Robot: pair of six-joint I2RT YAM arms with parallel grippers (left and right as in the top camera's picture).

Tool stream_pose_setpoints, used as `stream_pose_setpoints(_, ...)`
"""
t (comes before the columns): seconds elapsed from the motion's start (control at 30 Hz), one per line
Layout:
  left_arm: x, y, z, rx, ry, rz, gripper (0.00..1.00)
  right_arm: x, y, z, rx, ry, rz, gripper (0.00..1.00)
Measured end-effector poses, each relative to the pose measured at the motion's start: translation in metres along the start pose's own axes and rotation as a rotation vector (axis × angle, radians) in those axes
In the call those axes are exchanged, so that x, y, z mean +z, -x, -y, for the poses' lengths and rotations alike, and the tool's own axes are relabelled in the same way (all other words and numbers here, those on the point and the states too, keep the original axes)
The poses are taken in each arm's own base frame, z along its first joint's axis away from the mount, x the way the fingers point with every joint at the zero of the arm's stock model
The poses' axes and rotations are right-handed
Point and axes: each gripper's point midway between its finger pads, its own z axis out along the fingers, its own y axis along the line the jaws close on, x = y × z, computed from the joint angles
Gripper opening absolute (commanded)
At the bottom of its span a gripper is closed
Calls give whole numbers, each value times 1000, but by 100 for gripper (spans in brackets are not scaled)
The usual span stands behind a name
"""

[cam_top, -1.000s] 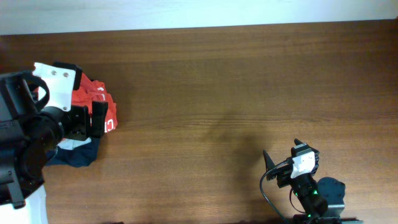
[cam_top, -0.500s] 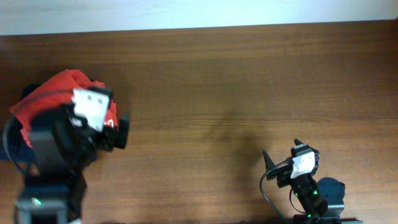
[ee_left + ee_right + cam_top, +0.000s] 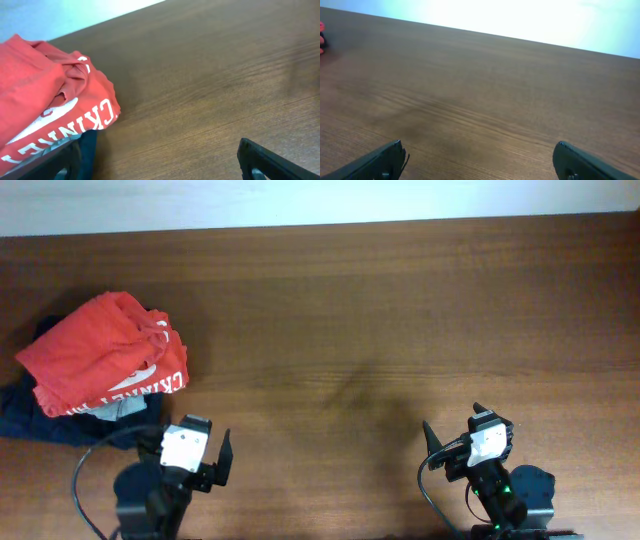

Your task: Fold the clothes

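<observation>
The red T-shirt (image 3: pixel 100 358) lies as a folded bundle on a navy garment (image 3: pixel 28 425) at the left edge of the worktop (image 3: pixel 380 310), apparently stacked as finished, while the left gripper (image 3: pixel 190 445) and right gripper (image 3: pixel 458 430), both spread and empty, hover near the front edge.

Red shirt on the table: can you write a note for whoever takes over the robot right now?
Left pincer: open, empty, above the table at the near edge, close to the pile.
Right pincer: open, empty, at the near edge, far from the clothes.
Red shirt: bunched in a rough fold at the left end of the table, lying on a dark navy garment.
Done: shirt looks gathered and stacked.
Left: the edges look uneven, so the fold probably needs checking and tidying.
</observation>
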Motion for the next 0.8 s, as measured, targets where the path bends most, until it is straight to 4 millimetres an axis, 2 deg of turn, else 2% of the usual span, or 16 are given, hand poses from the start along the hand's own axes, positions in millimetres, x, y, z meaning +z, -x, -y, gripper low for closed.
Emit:
stream_pose_setpoints(0.13,0,-13,4,8,15,53,99,0,0,0,-1,0,1,99)
stream_pose_setpoints(0.33,13,-25,10,19,12,111,99,0,0,0,0,0,0,99)
stream_pose_setpoints(0.6,12,-5,12,2,9,200,99,0,0,0,0,0,0,99)
stream_pose_setpoints(0.8,13,-10,11,-55,14,178,99,0,0,0,0,0,0,99)
